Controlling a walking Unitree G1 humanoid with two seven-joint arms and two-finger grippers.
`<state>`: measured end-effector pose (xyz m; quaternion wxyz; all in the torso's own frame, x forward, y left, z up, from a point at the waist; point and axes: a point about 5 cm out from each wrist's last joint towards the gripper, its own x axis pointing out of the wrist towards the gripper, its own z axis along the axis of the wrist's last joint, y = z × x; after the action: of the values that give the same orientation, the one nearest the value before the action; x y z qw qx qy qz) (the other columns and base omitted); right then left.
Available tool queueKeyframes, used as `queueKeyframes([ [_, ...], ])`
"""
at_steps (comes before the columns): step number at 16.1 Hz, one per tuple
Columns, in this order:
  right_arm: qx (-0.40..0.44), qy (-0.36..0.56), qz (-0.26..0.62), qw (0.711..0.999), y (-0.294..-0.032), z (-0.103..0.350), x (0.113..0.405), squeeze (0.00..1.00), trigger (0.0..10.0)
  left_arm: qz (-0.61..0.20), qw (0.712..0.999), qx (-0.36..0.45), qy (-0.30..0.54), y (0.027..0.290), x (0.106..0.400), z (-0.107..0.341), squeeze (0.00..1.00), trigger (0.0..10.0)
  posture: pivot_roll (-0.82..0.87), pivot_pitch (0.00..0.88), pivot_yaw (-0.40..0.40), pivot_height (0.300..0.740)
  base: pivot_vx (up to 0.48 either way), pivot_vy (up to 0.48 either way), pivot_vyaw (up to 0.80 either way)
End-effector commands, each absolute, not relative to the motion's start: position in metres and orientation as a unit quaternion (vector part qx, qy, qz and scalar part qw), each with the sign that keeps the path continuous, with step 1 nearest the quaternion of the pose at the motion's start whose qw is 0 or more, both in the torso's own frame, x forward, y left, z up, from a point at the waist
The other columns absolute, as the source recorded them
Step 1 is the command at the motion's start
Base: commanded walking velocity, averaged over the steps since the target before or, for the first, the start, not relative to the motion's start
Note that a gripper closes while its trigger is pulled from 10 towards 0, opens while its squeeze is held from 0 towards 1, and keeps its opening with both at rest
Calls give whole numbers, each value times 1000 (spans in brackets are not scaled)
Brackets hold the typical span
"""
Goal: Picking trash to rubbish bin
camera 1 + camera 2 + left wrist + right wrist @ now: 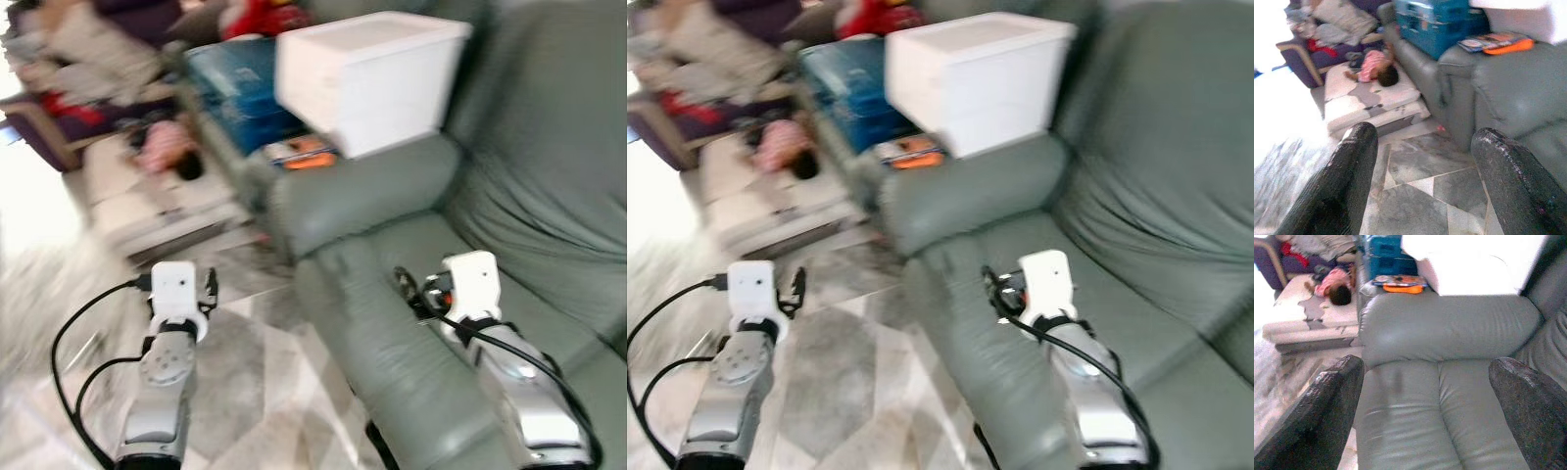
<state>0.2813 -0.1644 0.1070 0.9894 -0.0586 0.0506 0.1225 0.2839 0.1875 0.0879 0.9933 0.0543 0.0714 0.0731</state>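
Note:
My left gripper (1425, 133) hangs open over the grey tiled floor (1415, 191), with nothing between its black fingers (1352, 161). My right gripper (1427, 364) stands open above the seat cushion of a grey-green sofa (1440, 421), also empty. In the left eye view the left gripper (208, 286) is low on the left over the floor, and the right gripper (404, 284) is over the sofa seat (392, 323). I cannot make out any trash or a bin; the eye views are blurred.
A white box (367, 78) rests on the sofa armrest (362, 196), with a blue crate (240, 88) and an orange-edged book (304, 152) to the left of it. A small figure in pink (1376, 68) lies on a white mattress (1366, 105) on the floor. Clutter fills the far left.

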Motion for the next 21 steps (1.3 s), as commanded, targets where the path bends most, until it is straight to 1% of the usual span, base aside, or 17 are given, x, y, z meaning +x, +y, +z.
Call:
queueKeyframes([
  [1,-54,36,140,988,-153,115,283,0,10000,86,992,57,73,195,283,89,0,10000,-42,0,24,740,0,0,800],
  [9,-49,34,156,986,-149,117,281,0,10000,81,992,45,85,195,282,85,0,10000,-42,0,21,740,0,0,800],
  [11,-35,30,157,987,-149,119,281,0,10000,80,992,43,87,195,281,84,0,10000,-39,0,20,740,0,0,0],
  [20,-38,29,161,986,-148,121,282,0,10000,87,990,41,100,197,280,79,0,10000,-36,0,16,740,0,30,0],
  [21,-32,31,160,986,-147,120,282,0,10000,88,990,41,104,197,279,78,0,10000,-36,0,15,740,0,461,0],
])
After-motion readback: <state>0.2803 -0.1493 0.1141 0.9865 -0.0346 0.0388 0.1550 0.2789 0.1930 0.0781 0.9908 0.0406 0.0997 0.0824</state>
